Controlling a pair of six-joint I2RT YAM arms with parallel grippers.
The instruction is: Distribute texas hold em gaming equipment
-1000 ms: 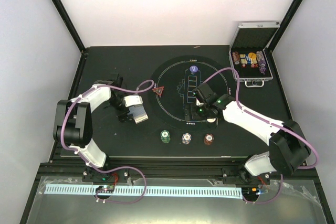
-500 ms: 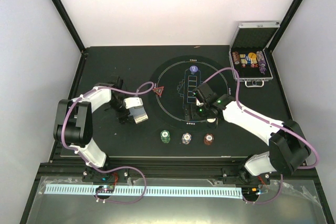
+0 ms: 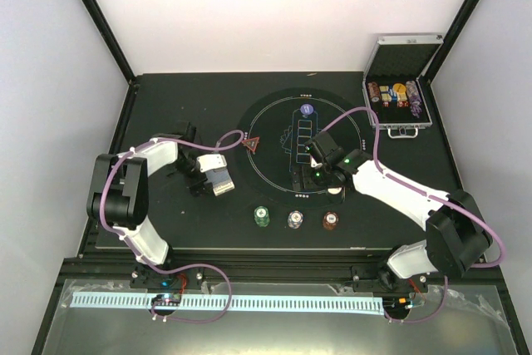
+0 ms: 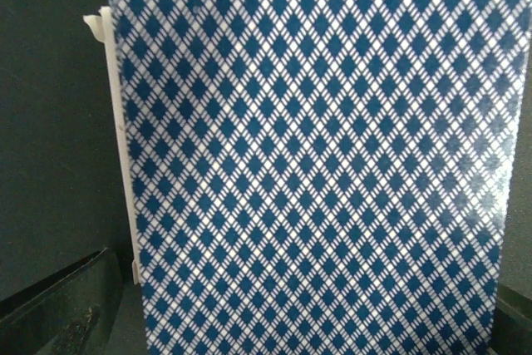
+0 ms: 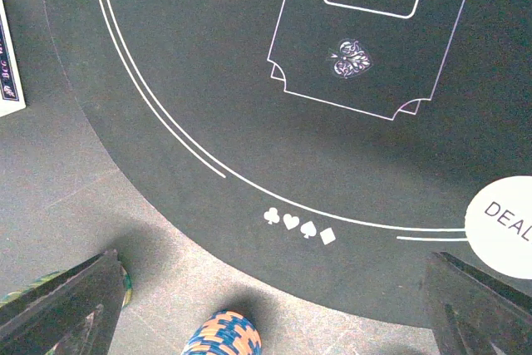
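A deck of playing cards (image 4: 316, 164) with a blue-and-white diamond back fills the left wrist view; it lies on the black table left of the round mat (image 3: 220, 179). My left gripper (image 3: 202, 177) is down at the deck and open (image 4: 283, 322), with a dark fingertip showing at each lower corner. My right gripper (image 3: 320, 174) hangs open and empty over the mat's near rim (image 5: 270, 288). Below it stand three chip stacks: green (image 3: 263, 217), purple-white (image 3: 294, 219) and red-brown (image 3: 331, 220). The white dealer button (image 5: 503, 226) lies beside it. A red triangular marker (image 3: 251, 143) and a purple chip (image 3: 307, 110) lie on the mat.
The open silver case (image 3: 399, 99) with chip rolls stands at the back right. The round printed mat (image 3: 274, 135) covers the table's middle. White walls close in the back and sides. The right arm's cable loops over the mat's right part.
The left forearm has shifted slightly inward while its gripper stays at the deck. The right arm, chips and button have not moved.
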